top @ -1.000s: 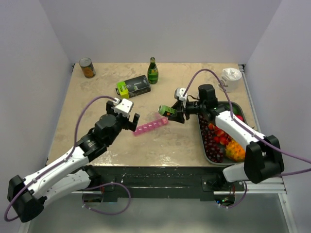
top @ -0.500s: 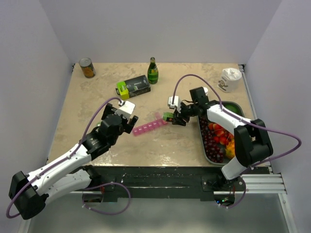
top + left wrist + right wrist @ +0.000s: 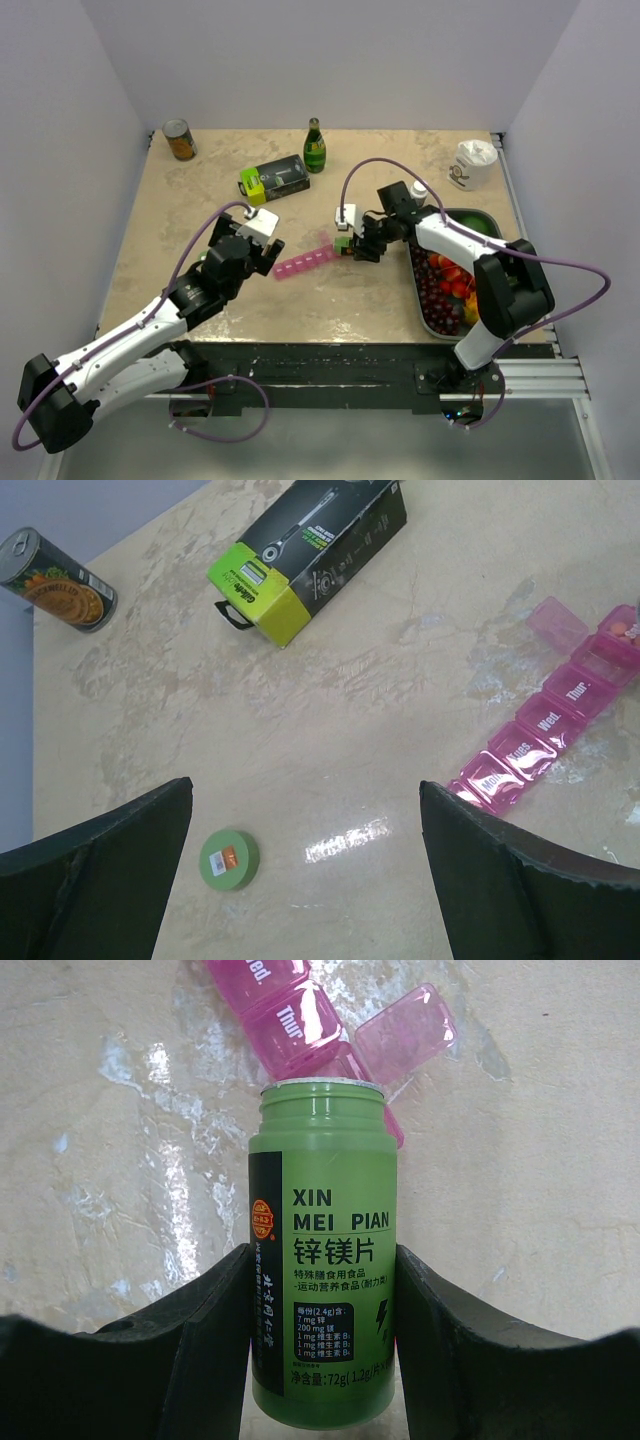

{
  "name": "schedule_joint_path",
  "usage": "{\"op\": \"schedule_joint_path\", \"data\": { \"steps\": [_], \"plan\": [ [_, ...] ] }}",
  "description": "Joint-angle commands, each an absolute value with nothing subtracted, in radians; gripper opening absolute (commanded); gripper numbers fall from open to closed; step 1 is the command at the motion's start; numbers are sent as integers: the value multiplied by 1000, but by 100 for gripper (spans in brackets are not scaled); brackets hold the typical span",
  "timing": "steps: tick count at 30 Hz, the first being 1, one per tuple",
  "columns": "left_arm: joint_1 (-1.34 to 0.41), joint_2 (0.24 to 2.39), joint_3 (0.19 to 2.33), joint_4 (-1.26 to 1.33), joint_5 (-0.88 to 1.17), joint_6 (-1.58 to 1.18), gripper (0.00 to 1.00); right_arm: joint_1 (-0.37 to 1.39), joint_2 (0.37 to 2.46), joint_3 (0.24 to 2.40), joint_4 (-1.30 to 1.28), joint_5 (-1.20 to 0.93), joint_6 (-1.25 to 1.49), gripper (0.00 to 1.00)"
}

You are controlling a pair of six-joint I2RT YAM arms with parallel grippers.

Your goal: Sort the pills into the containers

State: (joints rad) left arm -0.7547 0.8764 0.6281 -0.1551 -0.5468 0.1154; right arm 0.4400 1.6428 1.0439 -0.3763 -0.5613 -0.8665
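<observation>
The containers [image 3: 308, 262] are one slim pink strip of day-marked compartments [image 3: 545, 735] lying on the table. Its end lid [image 3: 410, 1030] stands open, and orange pills [image 3: 625, 628] lie in that end compartment. My right gripper [image 3: 360, 243] is shut on a green pill bottle [image 3: 320, 1260], uncapped, its mouth tipped over the strip's open end [image 3: 300, 1020]. To the left of the strip my left gripper [image 3: 270, 248] hangs open above the table with nothing between its fingers [image 3: 306, 783]. The bottle's green cap [image 3: 229, 859] lies on the table under it.
A black-and-lime box [image 3: 274, 179] lies behind the strip, with a green glass bottle [image 3: 314, 147] to its right. A tin can [image 3: 179, 139] stands at the back left, a white cup [image 3: 474, 163] at the back right. The grey fruit tray [image 3: 487, 217] fills the right side.
My right arm has lowered the green bottle to the strip's open end. The left arm shifted slightly a second ago and has stayed open.
</observation>
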Motion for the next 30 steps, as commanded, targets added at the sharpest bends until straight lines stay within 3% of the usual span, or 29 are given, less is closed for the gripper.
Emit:
{"op": "schedule_joint_path", "data": {
  "steps": [1, 30],
  "plan": [
    [-752, 861, 632, -143, -537, 132, 100, 468, 1643, 1094, -390, -517, -891, 0],
    [-752, 859, 632, -150, -500, 133, 100, 526, 1684, 1152, -454, -403, -896, 0]
  ]
}}
